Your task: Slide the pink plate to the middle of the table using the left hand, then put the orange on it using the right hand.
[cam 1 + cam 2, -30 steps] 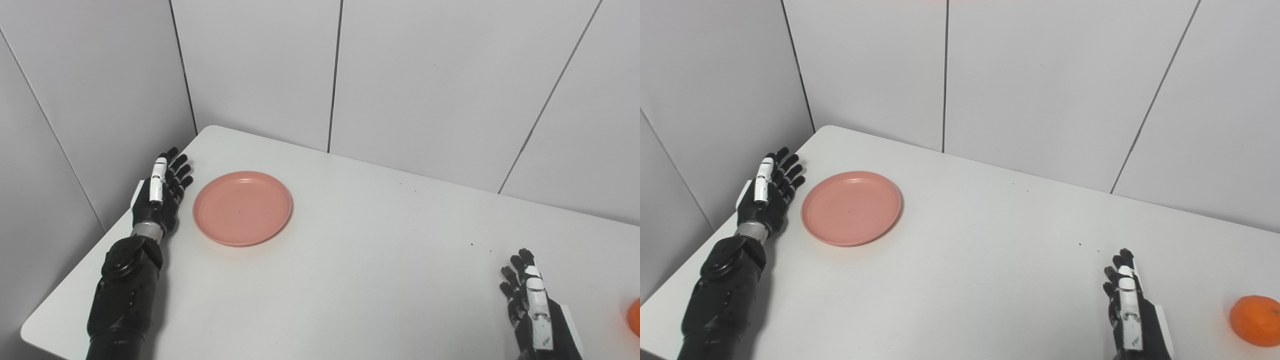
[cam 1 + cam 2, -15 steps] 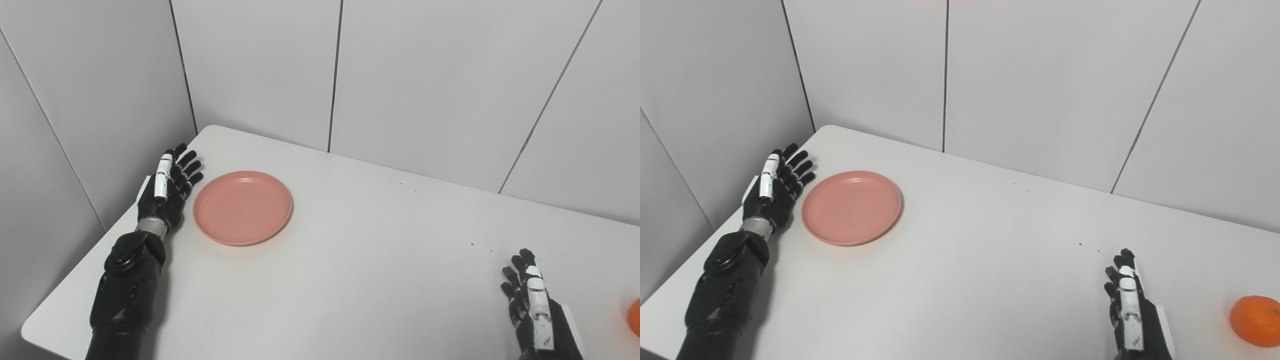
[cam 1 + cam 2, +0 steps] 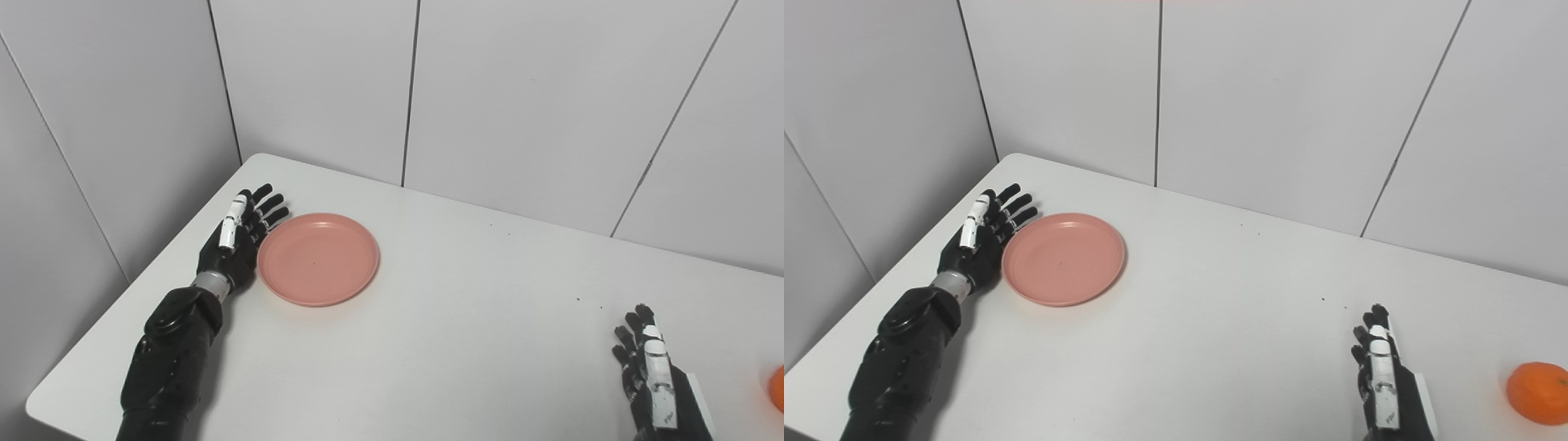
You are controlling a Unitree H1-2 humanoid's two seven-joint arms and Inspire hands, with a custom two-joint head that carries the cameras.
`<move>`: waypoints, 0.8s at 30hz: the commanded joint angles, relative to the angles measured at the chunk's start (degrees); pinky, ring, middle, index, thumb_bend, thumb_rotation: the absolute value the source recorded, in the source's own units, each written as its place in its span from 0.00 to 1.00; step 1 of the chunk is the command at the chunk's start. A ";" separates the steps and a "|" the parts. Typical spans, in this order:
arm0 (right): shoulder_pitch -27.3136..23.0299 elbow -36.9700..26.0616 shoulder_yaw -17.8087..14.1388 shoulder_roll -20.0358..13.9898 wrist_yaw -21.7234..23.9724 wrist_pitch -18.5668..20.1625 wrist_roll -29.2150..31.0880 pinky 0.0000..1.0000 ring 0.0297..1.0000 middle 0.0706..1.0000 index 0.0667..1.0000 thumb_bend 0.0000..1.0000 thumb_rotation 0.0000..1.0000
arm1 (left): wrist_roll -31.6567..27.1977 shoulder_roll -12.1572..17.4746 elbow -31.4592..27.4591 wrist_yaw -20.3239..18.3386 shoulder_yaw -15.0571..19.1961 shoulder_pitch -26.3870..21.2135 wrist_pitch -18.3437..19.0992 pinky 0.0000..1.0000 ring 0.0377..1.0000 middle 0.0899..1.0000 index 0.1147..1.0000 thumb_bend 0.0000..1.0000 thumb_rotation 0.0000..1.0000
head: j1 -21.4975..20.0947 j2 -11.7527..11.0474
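The pink plate (image 3: pixel 318 258) lies flat on the left part of the white table (image 3: pixel 465 318). My left hand (image 3: pixel 239 242) is open, on edge, and pressed against the plate's left rim, fingers pointing away from me. My right hand (image 3: pixel 1381 383) is open near the front right of the table, holding nothing. The orange (image 3: pixel 1536 392) sits on the table to the right of that hand, a hand's width apart; in the left eye view only its edge (image 3: pixel 778 388) shows at the frame's right border.
White panelled walls (image 3: pixel 520 104) close the table's far side and left side. The table's left edge (image 3: pixel 122 294) runs just beyond my left forearm. A few dark specks (image 3: pixel 578 299) mark the tabletop.
My left hand moved right, met the plate's left rim and pushed the plate a short way to the right. The right hand and the orange stayed still.
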 commanded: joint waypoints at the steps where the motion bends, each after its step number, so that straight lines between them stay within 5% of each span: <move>1: -1.20 -1.16 -0.16 -0.08 0.38 -1.71 0.11 1.00 0.97 0.99 1.00 0.20 1.00 | -0.15 -0.19 -0.32 -0.45 -0.70 1.07 2.40 0.87 0.88 0.89 0.88 0.31 1.00 | 0.07 0.01; 24: -1.14 -0.55 0.21 0.15 0.39 -2.82 -0.76 1.00 0.97 0.99 0.99 0.21 1.00 | 1.55 -2.83 -0.43 0.27 -5.17 0.46 3.35 0.86 0.87 0.88 0.86 0.31 1.00 | -1.18 0.67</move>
